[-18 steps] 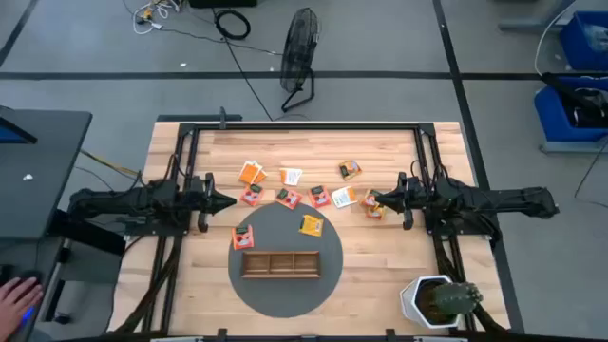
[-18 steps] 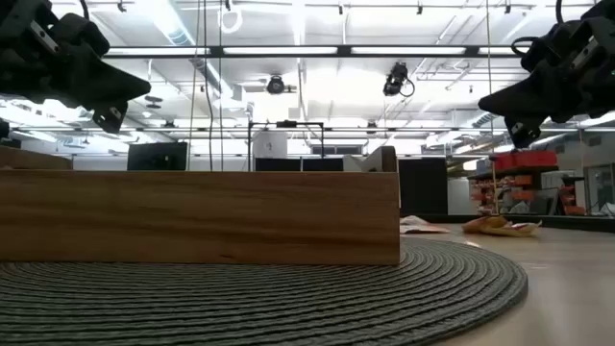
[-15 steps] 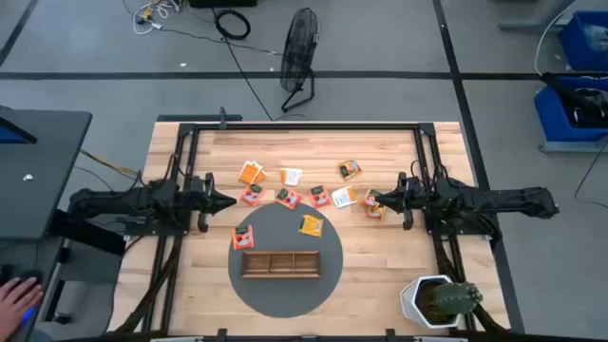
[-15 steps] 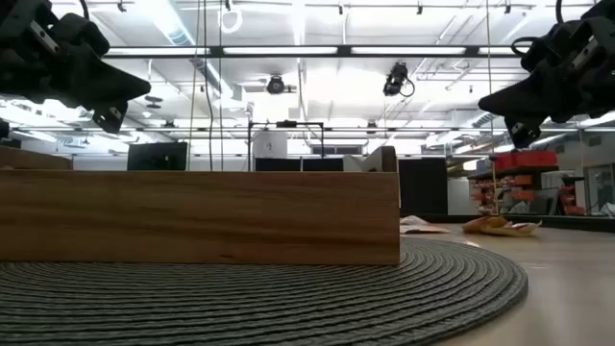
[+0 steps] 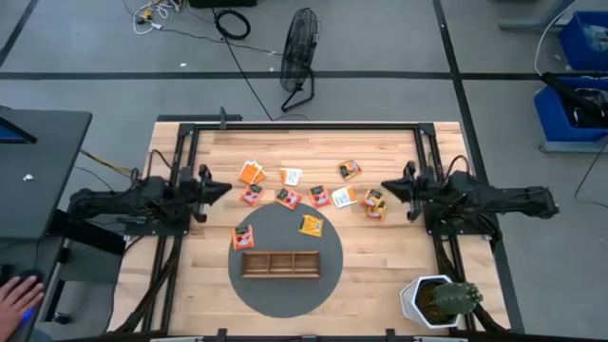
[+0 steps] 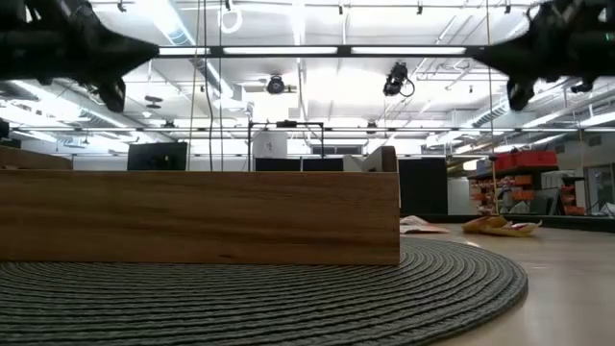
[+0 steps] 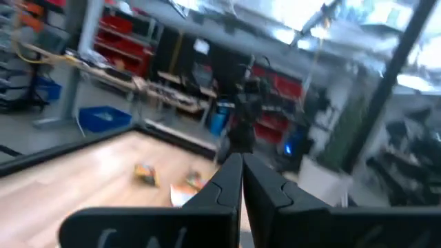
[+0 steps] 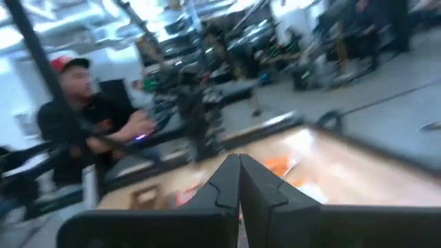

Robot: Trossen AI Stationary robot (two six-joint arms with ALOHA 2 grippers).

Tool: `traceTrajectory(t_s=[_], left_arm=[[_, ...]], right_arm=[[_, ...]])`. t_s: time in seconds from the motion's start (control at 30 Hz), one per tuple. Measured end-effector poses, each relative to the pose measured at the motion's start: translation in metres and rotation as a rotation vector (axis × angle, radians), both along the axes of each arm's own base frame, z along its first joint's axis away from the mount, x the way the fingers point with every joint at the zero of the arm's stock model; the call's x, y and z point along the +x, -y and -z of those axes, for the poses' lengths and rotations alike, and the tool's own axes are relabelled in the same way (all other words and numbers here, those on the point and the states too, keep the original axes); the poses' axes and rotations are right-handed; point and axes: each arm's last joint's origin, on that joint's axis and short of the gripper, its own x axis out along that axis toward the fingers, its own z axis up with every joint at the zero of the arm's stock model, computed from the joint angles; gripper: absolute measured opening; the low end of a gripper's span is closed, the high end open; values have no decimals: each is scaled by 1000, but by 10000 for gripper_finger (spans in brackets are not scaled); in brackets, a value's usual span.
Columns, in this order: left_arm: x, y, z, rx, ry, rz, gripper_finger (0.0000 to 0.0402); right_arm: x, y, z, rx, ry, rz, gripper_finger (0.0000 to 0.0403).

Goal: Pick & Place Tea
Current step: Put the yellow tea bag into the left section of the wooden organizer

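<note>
- The left gripper has its fingers pressed together on nothing. It hangs above the desk's left side, pointing inward, clear of the surface.
- The right gripper is likewise closed and empty, above the desk's right side, its tip just beside the rightmost tea sachets.
- Since a moment ago both arms have drawn back and lifted. In the high view the left tip sat further in toward the middle and now lies nearer the left edge. The right tip reached over the rightmost sachets and now stands beside them. In the low view both grippers have risen to the top of the frame and levelled out.
- My reading: this is a start or reset posture, with no pick begun.
- The tea sachets lie loose in a band across the middle of the desk, toward the far edge. One orange sachet rests on the round grey mat, and none has shifted.
- The wooden tray on the mat's near half looks empty, so the whole task appears to lie ahead.
</note>
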Motion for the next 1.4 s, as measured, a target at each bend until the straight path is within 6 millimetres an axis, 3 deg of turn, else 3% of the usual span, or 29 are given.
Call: traceTrajectory(t_s=[0.2, 0.37, 0.53, 0.7, 0.9, 1.17, 1.4], left_arm=[[-8, -3, -32, 34, 32, -53, 16], [-8, -4, -75, 177, -20, -101, 16], [9, -7, -107, 238, -225, -112, 16], [33, -12, -125, 238, -379, -129, 16], [51, -19, -127, 230, -468, -155, 16], [52, -20, -118, 216, -561, -149, 16], [52, -20, -117, 226, -579, -146, 16]], right_arm=[[3, 2, -45, -81, -76, 83, 11], [19, 3, -81, -56, -95, 94, 11], [38, 8, -110, 36, -151, 206, 11], [53, 17, -129, 59, -343, 243, 11], [75, 27, -141, 124, -541, 201, 31], [101, 39, -131, 152, -677, 235, 119], [106, 43, -126, 158, -695, 250, 182]])
